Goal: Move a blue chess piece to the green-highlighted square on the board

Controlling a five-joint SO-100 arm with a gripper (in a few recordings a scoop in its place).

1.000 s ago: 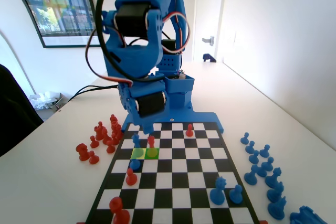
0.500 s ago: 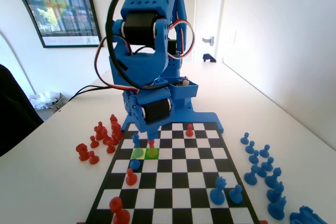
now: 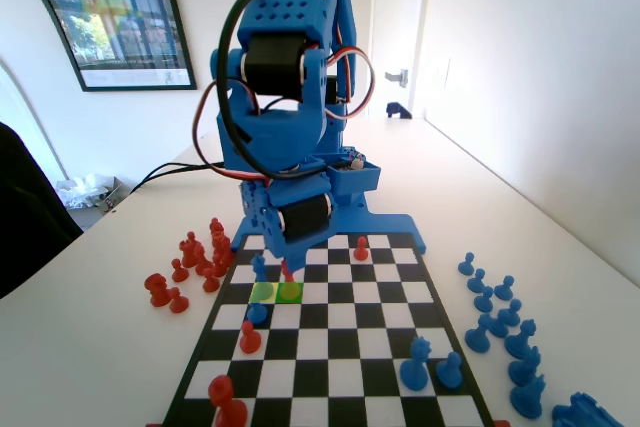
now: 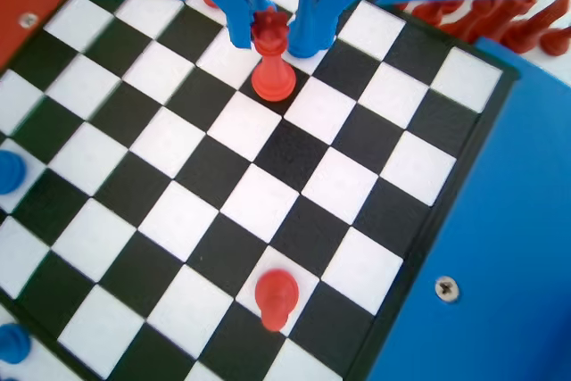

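The blue chess piece [image 3: 260, 267] is small and slim, with a narrow stem, a small knob head and a flared base. In the fixed view it stands upright on the board [image 3: 400, 313], on the paler yellow-green square [image 3: 263, 292], which is to say directly left of the green-highlighted square [image 3: 289, 292]. Nothing touches it.

The green-highlighted square itself carries a red piece [image 3: 288, 273] with a crowned head, and the gripper [image 3: 288, 265] hangs directly over that square, its tip down at the red piece's head. From this view the blue arm's body covers the jaws, so their spacing is hard to read.

The wrist view gives what the fixed view hides: the two jaws straddle the red piece's [image 4: 272, 58] head, one on each side. They stand close to it, but I cannot tell whether they press on it or leave a small gap. The piece's base rests flat on the board. The square colours look plain black and white here, with no green tint visible. A red pawn [image 4: 275, 297] stands well nearer the lower edge of this view.

The fixed view alone gives the setting around the green-highlighted square: a round-headed blue pawn [image 3: 257, 313] just in front and left of it, a cluster of red pieces [image 3: 195, 262] off the board's left side, and spare blue pieces [image 3: 500, 322] off its right side.
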